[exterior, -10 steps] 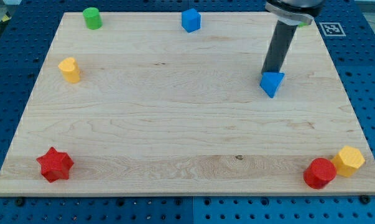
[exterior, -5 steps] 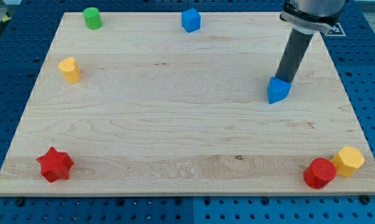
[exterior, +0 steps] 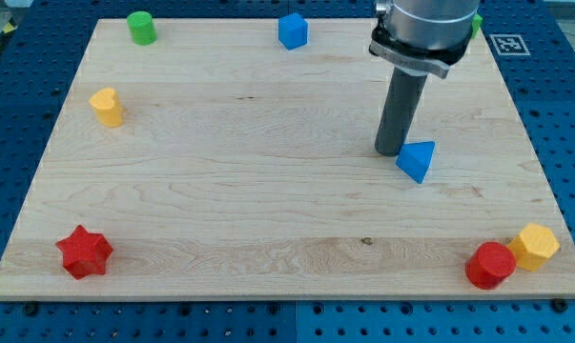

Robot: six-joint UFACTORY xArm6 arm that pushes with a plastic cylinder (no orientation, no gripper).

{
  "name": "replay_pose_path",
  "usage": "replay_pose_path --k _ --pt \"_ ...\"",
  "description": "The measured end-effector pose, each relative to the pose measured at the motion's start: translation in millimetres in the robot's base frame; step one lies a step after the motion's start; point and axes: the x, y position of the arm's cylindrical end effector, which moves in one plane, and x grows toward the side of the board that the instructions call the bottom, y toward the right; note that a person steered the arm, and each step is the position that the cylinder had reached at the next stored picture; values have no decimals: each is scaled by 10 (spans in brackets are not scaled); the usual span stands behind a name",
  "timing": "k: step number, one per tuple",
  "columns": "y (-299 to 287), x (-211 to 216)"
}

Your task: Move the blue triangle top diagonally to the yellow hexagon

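Camera view: my tip sits on the wooden board, just beside the blue triangle, on its upper-left side; looks like it's touching or nearly so, can't tell which. No fingers on this rig, just a bare rod, so nothing is clenched or released; contact is push only. Blue triangle is in the right half of the board, mid-height. Target, the yellow hexagon, is at the bottom-right corner, touching or just beside the red block (rounded, shape unclear). Triangle is well apart from the hexagon, up and to the view's left of it. My read: the goal spot is diagonally above the hexagon, so the push needs to go down and right, and the tip is already on the correct side for that. To do it well: keep the rod behind the triangle's centre along the push line, since an off-centre contact on a sloped face will likely spin it or let it slip off. Stop short so it doesn't knock the hexagon or red block. Other blocks, all well clear: yellow heart, green cylinder, blue cube, red star.
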Motion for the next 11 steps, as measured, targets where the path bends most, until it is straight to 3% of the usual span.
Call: replay_pose_path --k 3,11 --pt "201 -61" --pt "318 561"
